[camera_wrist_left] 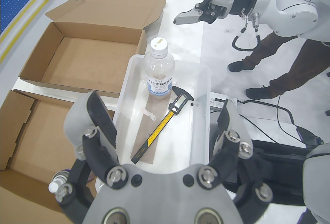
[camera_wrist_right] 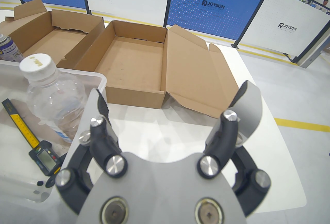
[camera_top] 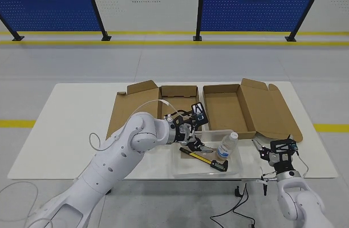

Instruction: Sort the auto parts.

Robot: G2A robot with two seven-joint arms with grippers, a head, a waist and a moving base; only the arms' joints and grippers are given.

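Clear plastic bottle (camera_wrist_left: 158,72) with a white screw cap stands inside a shallow transparent plastic tray (camera_wrist_left: 123,98), at the tray end nearer the right arm. A yellow-and-black digital caliper (camera_wrist_left: 162,127) lies flat on the tray floor, its display head just beside the bottle's base and its ruled beam running away along the tray.

From the top view, the tray (camera_top: 189,169) sits at the near edge of the white rectangular table (camera_top: 66,125), with the bottle (camera_top: 227,146) and caliper (camera_top: 206,161) in it.

The left gripper (camera_wrist_left: 161,103) hangs over the tray, above the caliper's beam, with its fingers spread wide and nothing between them. The right gripper (camera_wrist_right: 172,94) is outside the tray, beside the bottle end, over bare tabletop; it too is spread wide and empty.

Two open brown cardboard boxes lie side by side beyond the tray's far edge: one (camera_wrist_right: 134,65) beyond the bottle end, its lid flap folded out flat, the other (camera_wrist_right: 54,39) beyond the opposite end. A small spray can (camera_wrist_right: 6,47) with a blue label stands just beyond the tray on that side; I cannot tell whether it is inside that box.
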